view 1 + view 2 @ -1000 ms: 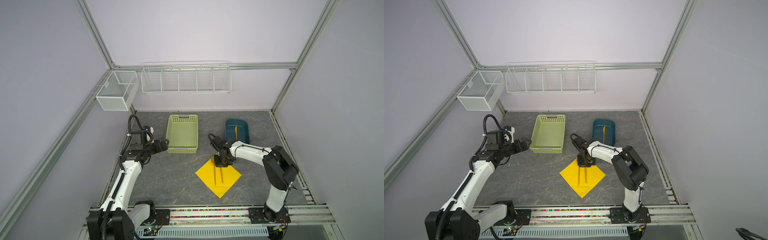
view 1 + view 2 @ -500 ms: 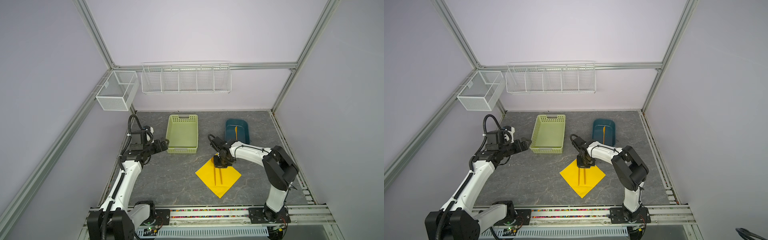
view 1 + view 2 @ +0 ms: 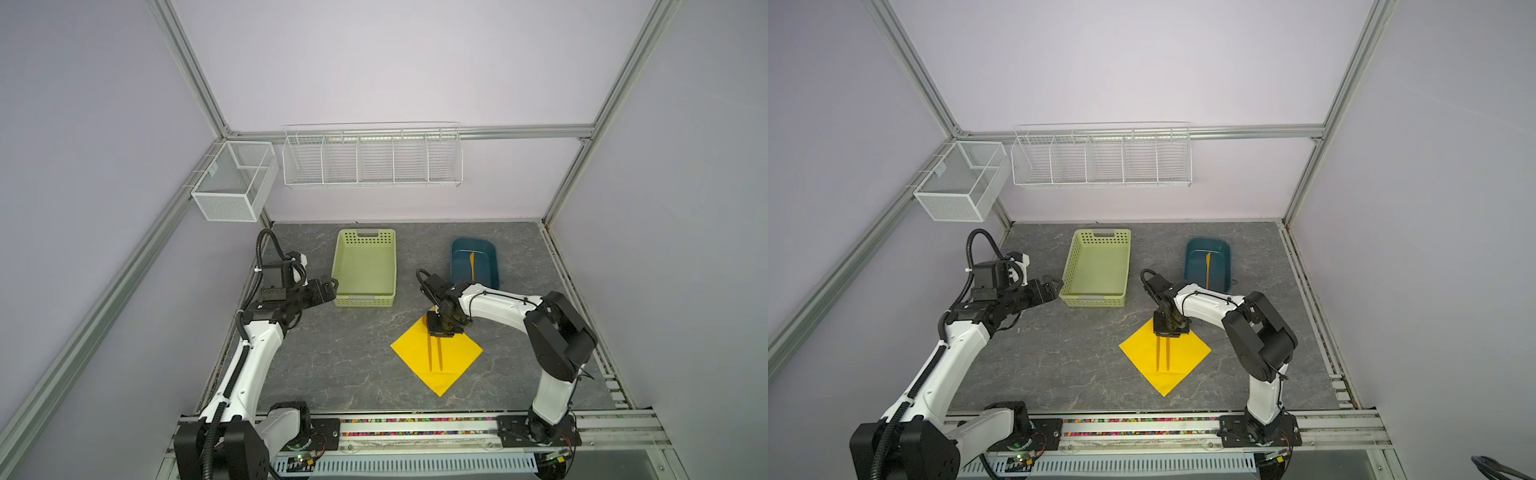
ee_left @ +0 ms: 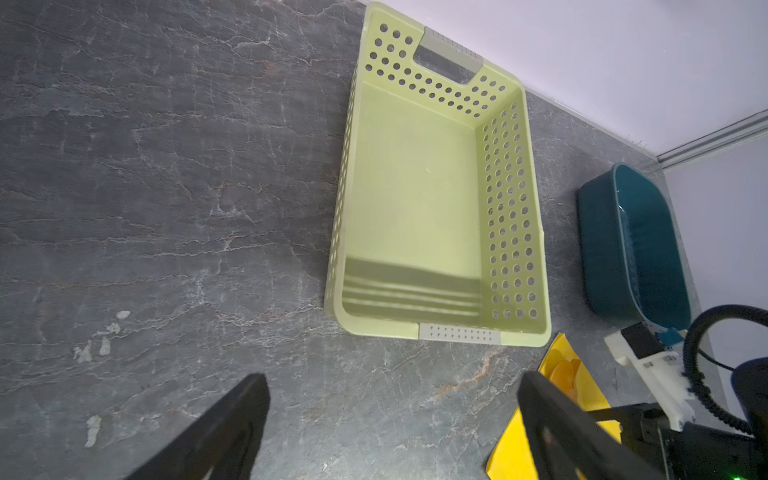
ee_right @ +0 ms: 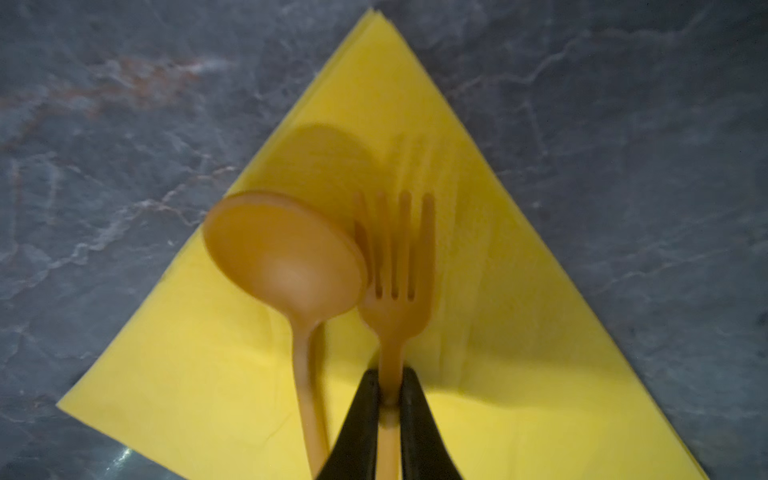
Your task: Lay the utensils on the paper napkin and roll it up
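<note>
The right jaws are pinching a slim orange fork [image 5: 395,299] over the yellow paper napkin [image 5: 519,332] (round-bowled orange spoon [image 5: 282,257] alongside); left jaws are gaping wide.

Soft, even light fills both top views.
Right wrist view dim; spoon [image 5: 286,257] blurred, its shadow on the paper napkin [image 5: 519,332].

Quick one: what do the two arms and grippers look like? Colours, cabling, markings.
They match. The left arm and right arm have white links, black joint housings and black bases. A black ribbed hose arcs above the left wrist, with a smaller black cable loop at the right wrist. The left gripper and right gripper have flat, tapered black fingers. No markings are legible.
</note>
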Tool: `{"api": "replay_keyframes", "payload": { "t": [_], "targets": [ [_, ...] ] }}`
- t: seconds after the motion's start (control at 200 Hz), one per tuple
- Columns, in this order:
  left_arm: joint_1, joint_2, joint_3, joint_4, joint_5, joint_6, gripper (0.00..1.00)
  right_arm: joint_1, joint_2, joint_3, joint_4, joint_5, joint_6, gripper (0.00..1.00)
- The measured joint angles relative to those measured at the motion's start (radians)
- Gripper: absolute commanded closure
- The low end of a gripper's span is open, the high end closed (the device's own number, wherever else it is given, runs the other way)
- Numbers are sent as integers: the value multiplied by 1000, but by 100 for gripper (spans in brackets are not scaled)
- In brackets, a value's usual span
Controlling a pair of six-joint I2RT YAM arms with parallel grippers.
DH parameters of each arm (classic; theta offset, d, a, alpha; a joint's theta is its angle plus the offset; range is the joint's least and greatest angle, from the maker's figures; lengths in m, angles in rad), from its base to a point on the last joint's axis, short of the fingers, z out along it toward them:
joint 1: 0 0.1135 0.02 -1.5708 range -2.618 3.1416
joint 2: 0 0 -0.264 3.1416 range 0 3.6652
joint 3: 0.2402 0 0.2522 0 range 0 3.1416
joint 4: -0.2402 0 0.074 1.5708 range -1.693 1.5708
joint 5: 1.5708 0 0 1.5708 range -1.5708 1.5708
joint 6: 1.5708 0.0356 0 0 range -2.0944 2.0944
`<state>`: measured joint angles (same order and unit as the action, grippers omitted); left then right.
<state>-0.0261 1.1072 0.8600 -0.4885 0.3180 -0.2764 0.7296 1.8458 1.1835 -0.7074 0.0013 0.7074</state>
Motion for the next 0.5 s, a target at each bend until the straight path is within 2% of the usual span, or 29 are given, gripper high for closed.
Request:
{"api": "replay_keyframes", "payload": {
  "t": [0.5],
  "targets": [
    [0, 0, 0, 0, 0, 0, 5, 0, 0, 0, 3, -3, 8, 85]
  ]
}}
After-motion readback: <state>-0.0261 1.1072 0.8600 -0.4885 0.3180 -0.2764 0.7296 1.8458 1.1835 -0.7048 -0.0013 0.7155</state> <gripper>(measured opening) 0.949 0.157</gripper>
